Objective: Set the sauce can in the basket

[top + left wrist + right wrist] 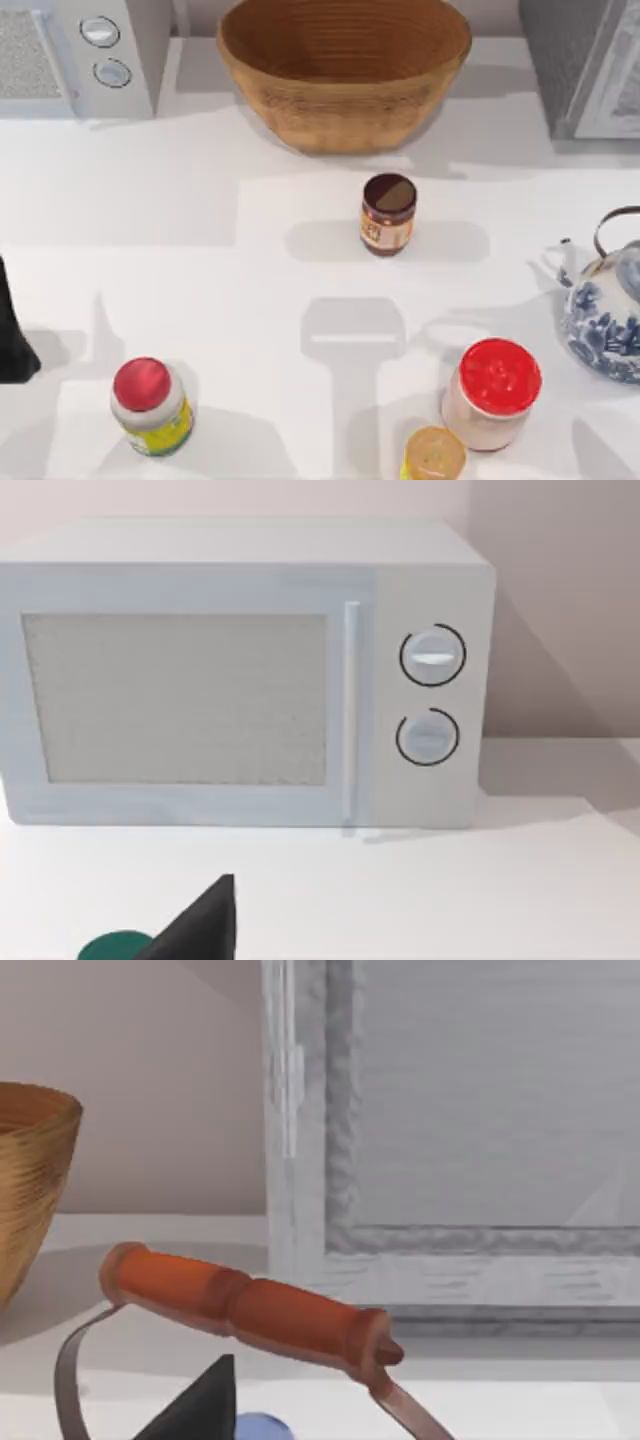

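Left end effector (14, 345) parked at the tabletop's (200, 300) left edge; grip state cannot be told.
Sauce can (388, 214) stands upright near the basket (344, 75), apart from it.

White table (200, 260), smooth and bare of pattern, crossed by soft grey shadows under even light from above. At its far left corner, a pale grey microwave (240, 670) with a mesh-textured door window, a slim vertical handle and two round dials stacked one above the other, set against a plain beige-pink wall (550, 600). At the far right corner, a grey cabinet-like appliance (450, 1140) with a rough-edged frame around a flat grey panel, backed by the same plain wall.
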Controlling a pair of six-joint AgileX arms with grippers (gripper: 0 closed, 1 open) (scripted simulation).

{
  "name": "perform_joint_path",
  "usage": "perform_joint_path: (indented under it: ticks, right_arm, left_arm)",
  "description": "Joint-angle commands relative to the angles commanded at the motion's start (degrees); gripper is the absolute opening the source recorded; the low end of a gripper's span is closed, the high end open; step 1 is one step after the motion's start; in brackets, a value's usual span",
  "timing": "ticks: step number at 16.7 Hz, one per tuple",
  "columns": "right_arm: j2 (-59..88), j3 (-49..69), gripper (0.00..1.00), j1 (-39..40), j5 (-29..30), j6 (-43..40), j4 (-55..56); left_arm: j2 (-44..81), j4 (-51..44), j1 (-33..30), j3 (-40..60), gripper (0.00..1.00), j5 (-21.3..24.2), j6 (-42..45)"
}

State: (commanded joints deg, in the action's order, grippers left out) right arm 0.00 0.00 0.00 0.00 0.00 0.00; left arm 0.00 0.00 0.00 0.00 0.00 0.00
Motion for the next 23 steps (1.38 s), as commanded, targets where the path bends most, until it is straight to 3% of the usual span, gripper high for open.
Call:
perform_joint_path:
  ticks: [4,7,14,23]
  right_arm:
    - [0.00,0.00,1.00,0.00,0.00,0.00,0.00]
    - [0.00,0.00,1.00,0.00,0.00,0.00,0.00]
    - [0.00,0.00,1.00,0.00,0.00,0.00,0.00]
    - [0.00,0.00,1.00,0.00,0.00,0.00,0.00]
  left_arm:
    - [1.53,0.58,-0.84,0.38,1.00,1.26,0.17]
    - [8.15,3.16,-3.87,2.13,1.00,6.14,0.81]
    - [37.11,16.80,-13.36,11.92,1.00,24.21,2.88]
    - [84.99,45.49,-21.07,35.10,1.00,48.20,4.58]
